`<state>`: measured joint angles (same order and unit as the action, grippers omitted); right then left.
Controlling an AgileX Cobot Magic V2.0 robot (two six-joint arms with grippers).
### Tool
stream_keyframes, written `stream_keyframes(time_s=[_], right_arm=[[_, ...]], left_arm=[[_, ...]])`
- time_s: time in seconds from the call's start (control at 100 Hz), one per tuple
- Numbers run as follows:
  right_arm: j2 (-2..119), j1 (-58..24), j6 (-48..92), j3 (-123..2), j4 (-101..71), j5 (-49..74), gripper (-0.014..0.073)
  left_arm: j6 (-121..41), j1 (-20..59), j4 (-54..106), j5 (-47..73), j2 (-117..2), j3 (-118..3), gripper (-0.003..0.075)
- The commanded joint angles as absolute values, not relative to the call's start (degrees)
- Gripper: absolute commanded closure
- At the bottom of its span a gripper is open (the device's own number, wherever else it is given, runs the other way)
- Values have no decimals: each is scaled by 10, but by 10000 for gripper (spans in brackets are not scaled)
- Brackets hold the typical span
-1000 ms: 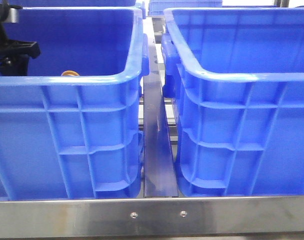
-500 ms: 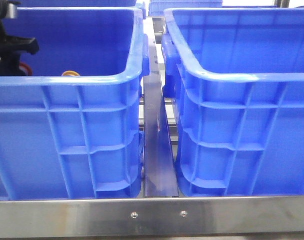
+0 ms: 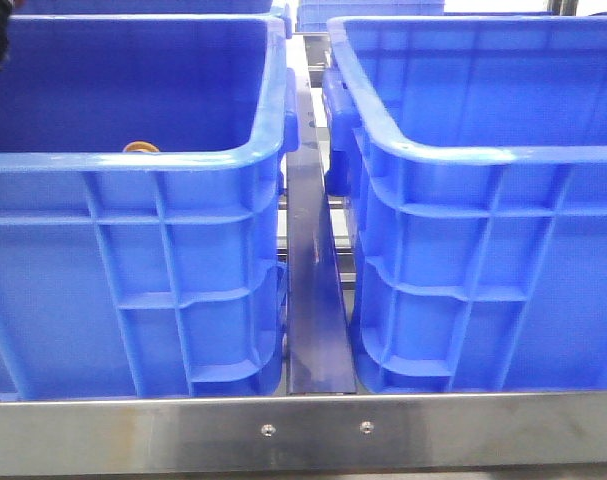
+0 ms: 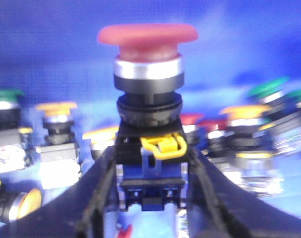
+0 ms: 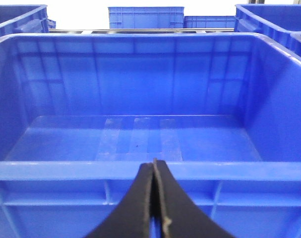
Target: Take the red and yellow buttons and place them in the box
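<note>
Between left end effector (image 4: 150,198) fingers: red button (image 4: 148,89) clamped upright; right end effector (image 5: 153,208) closed, empty.

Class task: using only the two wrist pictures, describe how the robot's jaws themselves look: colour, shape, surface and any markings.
Left gripper: two matt black fingers, broad at the base, curving inward as they rise; no markings or cables visible. Right gripper: also matt black, its two fingers tapering to a rounded tip, with a pale, worn-looking line along the seam between them. No sleeves or labels show. The arms themselves are barely in view.
</note>
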<state>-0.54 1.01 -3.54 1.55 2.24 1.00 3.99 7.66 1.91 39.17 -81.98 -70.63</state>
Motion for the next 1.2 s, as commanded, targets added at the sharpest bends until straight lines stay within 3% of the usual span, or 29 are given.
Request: stream_keyframes(time_s=[0.0,0.3,0.51,0.96,1.19], right_arm=[[-18,13,-38,19,27,-36,696],[-18,13,-38,19,27,-36,696],[-18,13,-38,19,27,-36,696],[-18,13,-38,19,27,-68,696],[-18,13,-38,-23,27,-35,696]], left_arm=[[44,81,32,322,-763,-689,650],[44,81,37,231,-649,-567,650],[38,102,51,229,-609,-538,650],[27,350,51,175,-608,-538,697],[27,427,47,168,-608,-538,739]])
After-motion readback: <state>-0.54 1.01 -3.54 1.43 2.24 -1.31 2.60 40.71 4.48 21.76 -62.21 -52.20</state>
